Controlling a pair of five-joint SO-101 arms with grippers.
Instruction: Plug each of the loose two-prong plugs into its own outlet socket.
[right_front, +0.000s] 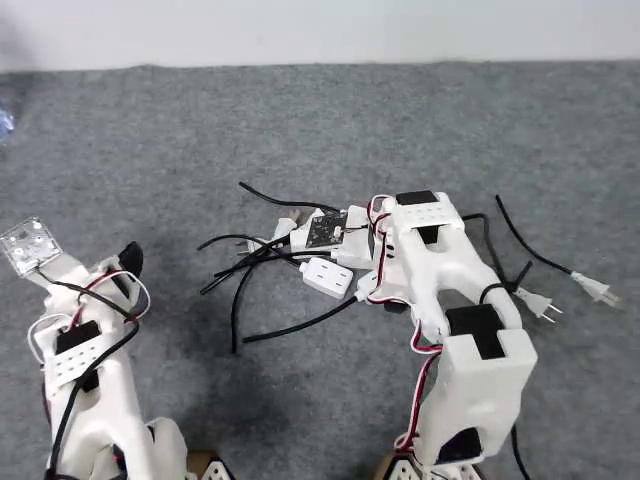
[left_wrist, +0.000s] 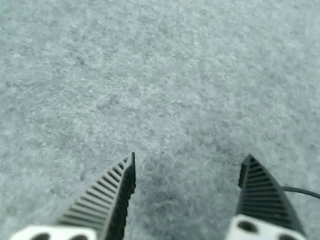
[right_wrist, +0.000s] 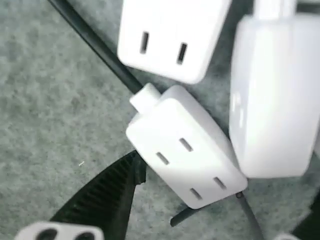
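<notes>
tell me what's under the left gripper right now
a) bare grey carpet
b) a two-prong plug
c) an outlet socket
a: in the left wrist view the left gripper is open over bare grey carpet, with nothing between its fingers.

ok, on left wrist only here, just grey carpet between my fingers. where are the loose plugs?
Observer: Both lie beyond the right arm, on its outer side: one two-prong plug beside the forearm, a second plug further out to the right.
Operator: sockets?
Observer: The white outlet blocks lie bunched mid-table among black cords, just ahead of the right arm.
Operator: right arm holding anything?
Observer: No. The right gripper is open over a double outlet block, fingers apart, not clamped on it.
</notes>
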